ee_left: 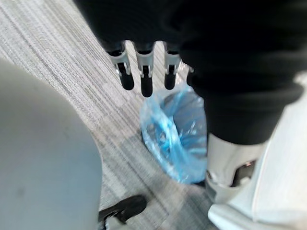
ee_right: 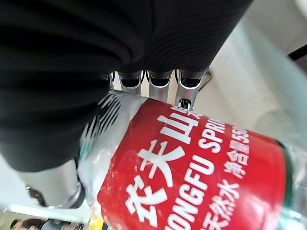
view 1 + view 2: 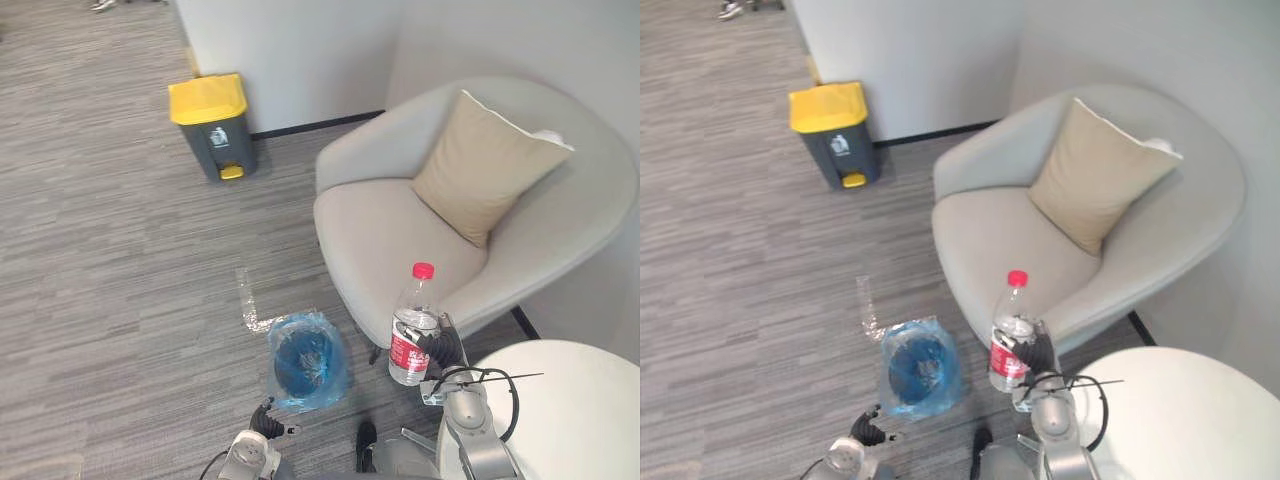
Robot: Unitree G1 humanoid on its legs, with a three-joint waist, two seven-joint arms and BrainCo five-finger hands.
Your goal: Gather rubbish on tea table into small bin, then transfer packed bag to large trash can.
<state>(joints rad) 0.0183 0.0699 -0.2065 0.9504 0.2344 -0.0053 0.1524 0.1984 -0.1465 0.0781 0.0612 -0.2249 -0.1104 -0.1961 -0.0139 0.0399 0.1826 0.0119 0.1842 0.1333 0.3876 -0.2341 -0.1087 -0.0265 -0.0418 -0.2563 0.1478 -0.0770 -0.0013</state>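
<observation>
Bottle: a clear plastic bottle (image 3: 414,325) with a red cap is held upright in the right hand (image 3: 441,348), seen against the front edge of the armchair (image 3: 385,235).
Right hand: its fingers (image 2: 159,80) are curled round the bottle's lower half, at the label (image 2: 192,167); the cap and neck are left free above the hand.
Label: a red band printed in white – both characters and Latin letters are seen large in the right wrist view.
Small bin: the small bin (image 3: 336,378) is set on the carpet (image 3: 110,260) near the armchair's front corner, to the robot's left of the bottle and apart from it; it is lined with a blue bag (image 1: 168,139) whose mouth is open.
Left hand: the left hand (image 3: 268,422) is held low, on the side of the small bin away from the armchair – its fingers (image 1: 145,76) are straight and nothing is held.
Large trash can: the grey large trash can (image 3: 213,125) with its yellow lid down is placed by the wall, well apart from the armchair.
Cushion: a beige cushion (image 3: 480,165) is leaned against the armchair's back.
Tea table: the white round tea table (image 3: 575,415) is seen just in front of the armchair, to the robot's right.
</observation>
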